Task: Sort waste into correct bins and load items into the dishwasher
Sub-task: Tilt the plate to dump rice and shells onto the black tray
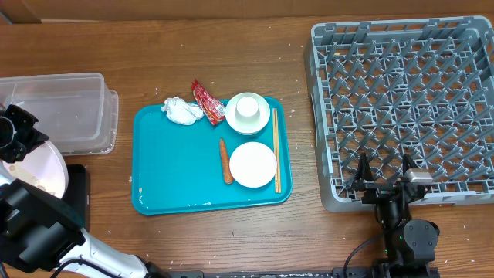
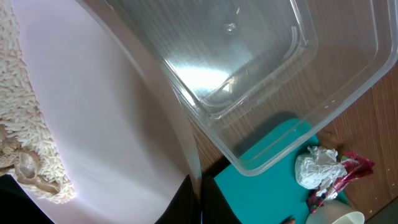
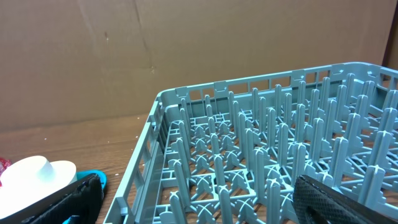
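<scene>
My left gripper (image 2: 198, 199) is shut on the rim of the large white plate (image 2: 112, 124), which carries whitish-brown food scraps (image 2: 25, 124). In the overhead view the plate (image 1: 35, 174) is held at the left table edge, in front of the clear tub (image 1: 58, 108) and beside the black tray (image 1: 77, 181). The teal tray (image 1: 177, 177) holds the tissue (image 1: 181, 110), red wrapper (image 1: 207, 102), carrot (image 1: 226, 161), a cup in a bowl (image 1: 248, 112), a small plate (image 1: 252, 164) and chopsticks (image 1: 276, 150). My right gripper (image 1: 384, 181) is open and empty at the front edge of the grey dish rack (image 1: 409, 100).
The left arm's body covers the table's front left corner and part of the black tray. The rack (image 3: 261, 155) fills the right wrist view, with the white cup (image 3: 37, 171) at the left. Brown cardboard stands behind the table.
</scene>
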You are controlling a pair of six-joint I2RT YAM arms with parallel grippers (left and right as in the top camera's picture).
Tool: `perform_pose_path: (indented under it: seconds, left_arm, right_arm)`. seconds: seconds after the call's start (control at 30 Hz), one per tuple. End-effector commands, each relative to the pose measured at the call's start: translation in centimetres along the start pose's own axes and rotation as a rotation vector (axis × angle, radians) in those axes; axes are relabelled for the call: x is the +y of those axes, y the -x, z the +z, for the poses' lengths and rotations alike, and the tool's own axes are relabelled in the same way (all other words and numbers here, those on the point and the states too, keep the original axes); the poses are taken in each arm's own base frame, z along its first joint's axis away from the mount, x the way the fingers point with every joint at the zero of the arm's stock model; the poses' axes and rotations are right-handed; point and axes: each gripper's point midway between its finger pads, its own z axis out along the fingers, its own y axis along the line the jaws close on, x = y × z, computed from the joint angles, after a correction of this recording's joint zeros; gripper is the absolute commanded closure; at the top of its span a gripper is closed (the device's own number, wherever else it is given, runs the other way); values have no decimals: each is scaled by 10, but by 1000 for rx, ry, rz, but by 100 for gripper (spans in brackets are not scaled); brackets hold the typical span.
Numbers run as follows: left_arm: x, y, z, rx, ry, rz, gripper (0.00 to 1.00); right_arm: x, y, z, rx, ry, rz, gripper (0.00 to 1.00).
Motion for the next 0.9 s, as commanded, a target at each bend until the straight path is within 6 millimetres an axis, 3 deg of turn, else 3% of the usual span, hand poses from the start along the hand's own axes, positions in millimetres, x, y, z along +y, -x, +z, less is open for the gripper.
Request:
perform_pose_path:
  seconds: [0.0,0.2,0.33,0.6,0.87]
  left_arm:
    - [5,4,-6,-7,-26,0,96]
    - [12,5,-6,13,-80,-41,96]
    - [5,6,-12,25,-200,-36,95]
    - [28,9,-22,25,-243,-114,96]
    - [29,11,-31,25,-352,-134,96]
  right_arm:
    - [-1,-2,0,-3,-1,-3,0]
    - [-1,-2,0,-3,-1,-3,0]
    - [-1,-2,0,-3,-1,-3,0]
    - [-1,-2,0,-3,-1,-3,0]
    - [-1,-2,0,-3,-1,-3,0]
